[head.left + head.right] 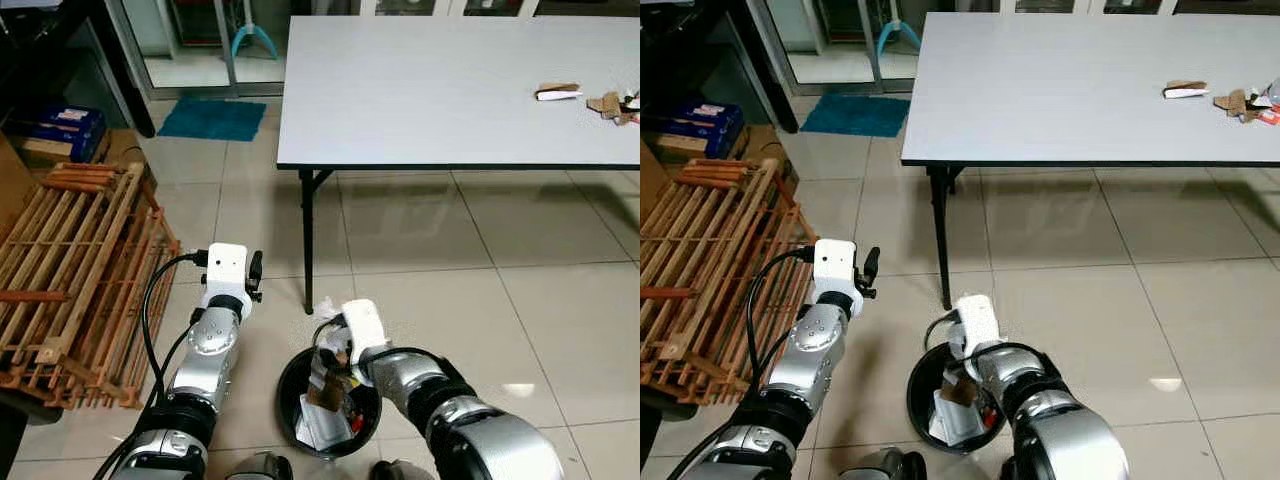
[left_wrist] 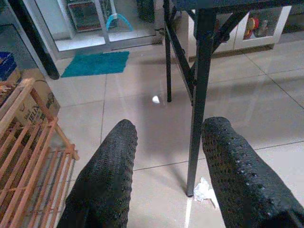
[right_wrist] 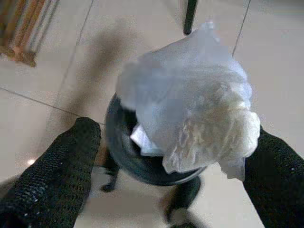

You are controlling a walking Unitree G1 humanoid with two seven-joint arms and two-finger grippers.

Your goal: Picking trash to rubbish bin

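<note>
**Q:** Where is the trash, and where is the bin?

**A:** A round black plastic rubbish bin [image 1: 300,400] stands on the pale tiled floor [image 1: 540,300] at about 6 o'clock in the head views, just in front of the robot. It already holds crumpled white paper and brown scraps. The right gripper [image 3: 178,161] hangs directly above the bin's opening. In the right wrist view a crumpled translucent white plastic bag [image 3: 190,109] sits between its two black fingers [image 3: 57,175], which are spread wide. The bag lies against the finger on one side and is clear of the other. Whether the bag is gripped or loose, I cannot tell.

**Q:** And the left arm?

**A:** The left gripper [image 2: 168,164] is raised at about 11 o'clock from the bin, pointing forward, with its fingers apart and nothing between them. Its wrist view looks past them at a black metal table leg [image 2: 199,95]. A small crumpled white tissue [image 2: 204,191] lies on the floor at the foot of that leg.

**Q:** What else is around?

**A:** A large grey-topped folding table [image 1: 430,90] fills the view from 12 to 2 o'clock. Torn brown cardboard scraps [image 1: 605,103] and a white wrapper [image 1: 558,94] lie near its right edge. A slatted wooden rack [image 1: 70,270] lies at 9 o'clock, and a teal floor mat [image 1: 212,118] at 11 o'clock by a glass door.
</note>
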